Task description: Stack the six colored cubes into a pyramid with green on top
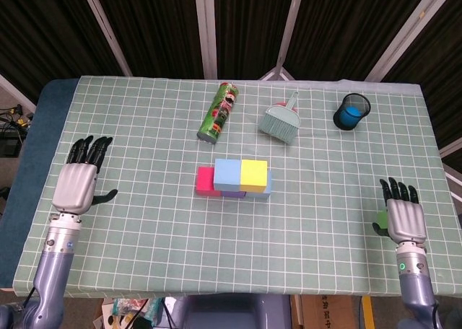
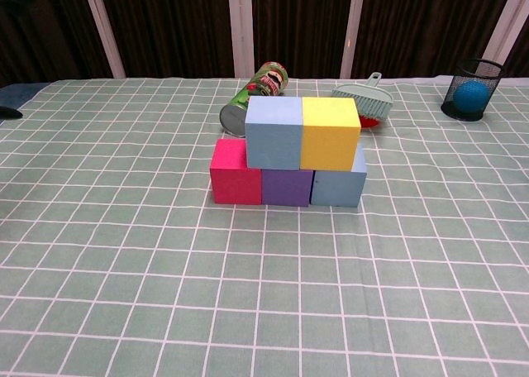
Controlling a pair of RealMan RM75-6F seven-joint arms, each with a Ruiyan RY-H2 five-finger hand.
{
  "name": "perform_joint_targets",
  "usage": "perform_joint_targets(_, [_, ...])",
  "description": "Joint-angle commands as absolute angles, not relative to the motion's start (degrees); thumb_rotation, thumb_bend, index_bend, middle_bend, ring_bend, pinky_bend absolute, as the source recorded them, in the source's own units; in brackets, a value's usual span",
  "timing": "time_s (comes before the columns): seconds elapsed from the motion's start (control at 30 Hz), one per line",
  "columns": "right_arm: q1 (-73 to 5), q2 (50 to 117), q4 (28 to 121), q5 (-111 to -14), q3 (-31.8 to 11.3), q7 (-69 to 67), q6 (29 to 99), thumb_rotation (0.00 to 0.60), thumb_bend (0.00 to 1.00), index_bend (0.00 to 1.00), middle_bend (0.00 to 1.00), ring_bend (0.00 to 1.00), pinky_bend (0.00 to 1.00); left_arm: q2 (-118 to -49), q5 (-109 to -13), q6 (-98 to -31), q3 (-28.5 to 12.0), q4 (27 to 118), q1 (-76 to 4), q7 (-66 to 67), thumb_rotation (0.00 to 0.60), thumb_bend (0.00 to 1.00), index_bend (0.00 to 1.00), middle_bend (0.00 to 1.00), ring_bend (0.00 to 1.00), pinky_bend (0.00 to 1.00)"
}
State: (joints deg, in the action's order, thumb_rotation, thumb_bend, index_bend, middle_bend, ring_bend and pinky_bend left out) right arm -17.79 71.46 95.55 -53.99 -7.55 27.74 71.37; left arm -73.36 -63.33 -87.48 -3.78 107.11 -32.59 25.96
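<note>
Five cubes form a two-tier stack at the table's middle. The bottom row is pink [image 2: 235, 172], purple [image 2: 287, 187] and light blue [image 2: 339, 187]. On top sit a light blue cube [image 2: 274, 132] and a yellow cube [image 2: 331, 134]. Only a sliver of the green cube [image 1: 380, 218] shows at the near right, beside the thumb of my right hand [image 1: 403, 215]. That hand hovers over it with its fingers stretched out. My left hand [image 1: 76, 181] is at the table's left edge, its fingers spread and holding nothing.
A green chip can [image 1: 219, 112] lies on its side behind the stack. A small brush with a dustpan [image 1: 281, 120] is right of it. A black mesh cup with a blue ball [image 1: 351, 111] stands at the back right.
</note>
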Motion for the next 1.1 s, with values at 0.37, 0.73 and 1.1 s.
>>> perform_joint_targets(0.37, [-19.4, 72.4, 96.1, -49.5, -7.7, 31.8, 69.6, 0.6, 0.25, 0.0, 0.0, 0.0, 0.0, -70.4, -63.9, -86.2, -6.7, 111.6, -30.8, 25.0, 0.6, 0.12, 0.0, 0.07, 0.02, 0.05])
perform_joint_targets(0.73, [-18.5, 67.7, 103.7, -47.0, -5.8, 36.6, 72.3, 0.6, 0.25, 0.0, 0.0, 0.0, 0.0, -69.1, -64.5, -85.1, -7.9, 114.1, -29.7, 24.8, 0.6, 0.12, 0.0, 0.07, 0.02, 0.05])
perform_joint_targets(1.1, [-18.0, 63.6, 105.2, -45.0, -4.2, 37.5, 71.5, 0.6, 0.25, 0.0, 0.02, 0.0, 0.0, -68.6, -65.4, -84.4, -8.6, 115.4, -28.9, 24.6, 0.6, 0.12, 0.0, 0.07, 0.02, 0.05])
